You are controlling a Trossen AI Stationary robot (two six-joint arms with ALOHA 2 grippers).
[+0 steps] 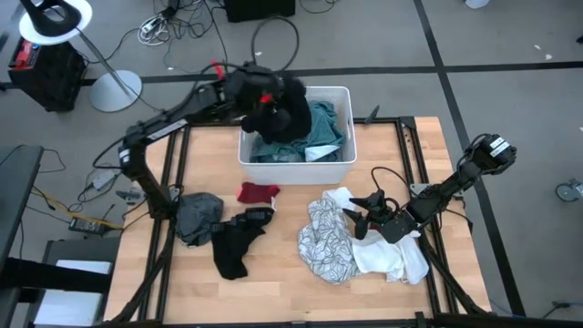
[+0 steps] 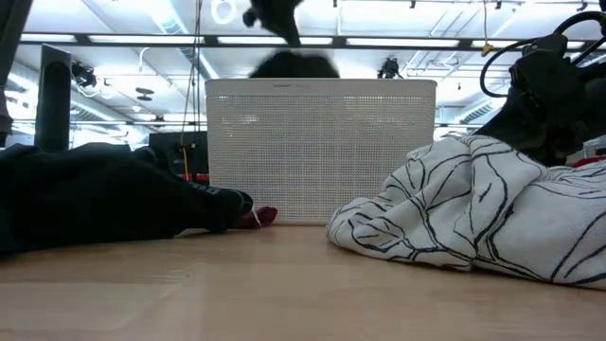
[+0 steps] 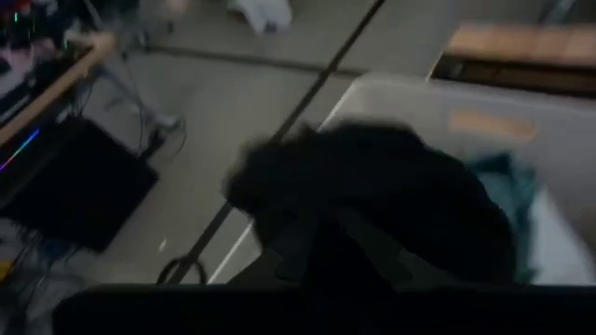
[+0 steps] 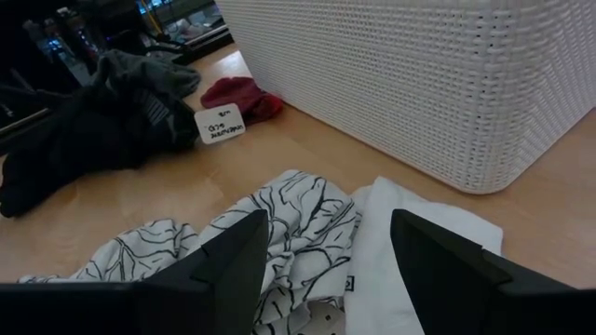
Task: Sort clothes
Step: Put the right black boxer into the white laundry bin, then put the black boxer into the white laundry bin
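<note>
We are dropping a black garment (image 1: 278, 114) into the white bin (image 1: 342, 164): the left gripper (image 1: 264, 98) hangs over the bin's left side with the cloth bunched beneath it, apparently clamped on it – let go only once the bundle is well inside the rim. The right gripper (image 4: 326, 256), fingers spread and empty, hovers just over the patterned piece (image 1: 326, 239). On the table we count five pieces – grey (image 1: 196, 217), black (image 1: 239, 241), red (image 1: 258, 193), patterned, white (image 1: 393, 258) (the teal shirt (image 1: 323, 132) already lies in the bin).
</note>
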